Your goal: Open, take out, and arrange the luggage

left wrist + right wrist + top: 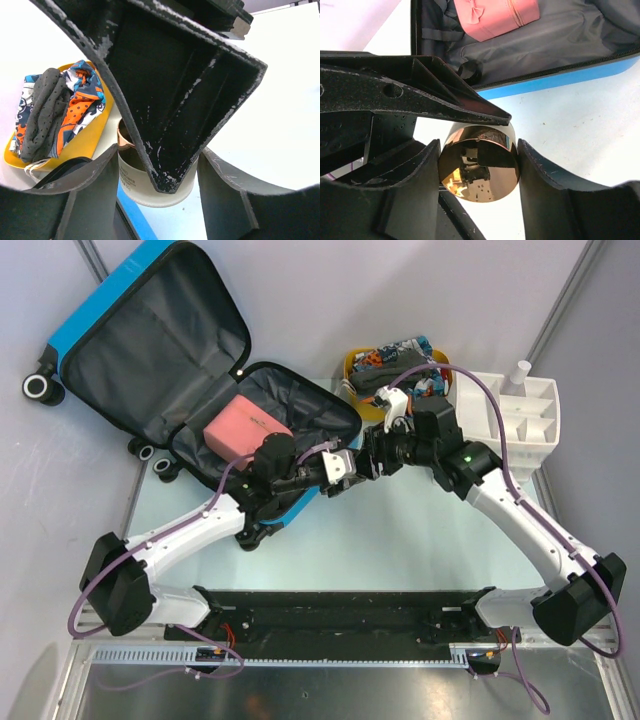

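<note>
The step in hand looks like a mid-air handover of 1 item taken from the luggage (150, 350): a small jar (150, 192) with a cream body and a mirror-gold cap (485, 145). The 2 arms meet over the middle of the table (400, 540), just right of the case. The left gripper (158, 165) is clamped on the jar's cream body, a finger pressed to each side. The right gripper (479, 170) has its 2 pads against opposite sides of the gold cap, so both appear to grip the jar at once. The next move, as I judge it, calls for the left jaws to let go cleanly while the right grip stays firm. The right arm could then carry the jar to a place on the right, perhaps the white divided tray (540, 405) at the far right, or the yellow tub (352, 365) of clothes at the far middle. The smooth cap could slip if the grip is light. The luggage lies open at the far left, its nearer half flat and its lid raised, leaning back: bright blue shell, dark grey lining, black wheels at the far-left corner. A pink pouch (245, 427) lies in the nearer half, not yet taken out.
</note>
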`<state>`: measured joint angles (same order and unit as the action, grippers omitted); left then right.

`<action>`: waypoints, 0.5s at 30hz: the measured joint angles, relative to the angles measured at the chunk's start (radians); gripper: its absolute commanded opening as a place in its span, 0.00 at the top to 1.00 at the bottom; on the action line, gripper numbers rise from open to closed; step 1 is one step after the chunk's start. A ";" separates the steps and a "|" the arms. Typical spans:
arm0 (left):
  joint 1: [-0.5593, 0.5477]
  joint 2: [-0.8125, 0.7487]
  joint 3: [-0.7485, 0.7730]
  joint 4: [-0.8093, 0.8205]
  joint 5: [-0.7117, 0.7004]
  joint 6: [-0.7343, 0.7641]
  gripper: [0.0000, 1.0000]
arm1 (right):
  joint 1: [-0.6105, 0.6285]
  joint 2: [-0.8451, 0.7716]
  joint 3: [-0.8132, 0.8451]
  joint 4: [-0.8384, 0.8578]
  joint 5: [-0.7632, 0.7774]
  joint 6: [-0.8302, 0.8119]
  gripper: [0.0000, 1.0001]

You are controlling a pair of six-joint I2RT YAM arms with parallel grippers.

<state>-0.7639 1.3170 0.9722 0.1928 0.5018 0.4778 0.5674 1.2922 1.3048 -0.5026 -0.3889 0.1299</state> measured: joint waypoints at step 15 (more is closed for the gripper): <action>0.002 -0.053 0.009 -0.030 -0.056 0.007 0.05 | -0.319 0.008 0.132 -0.105 0.042 -0.082 1.00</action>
<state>-0.7624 1.2636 0.9810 0.1631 0.4458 0.4850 0.2481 1.3006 1.4364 -0.6079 -0.3466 0.0479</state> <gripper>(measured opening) 0.943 0.597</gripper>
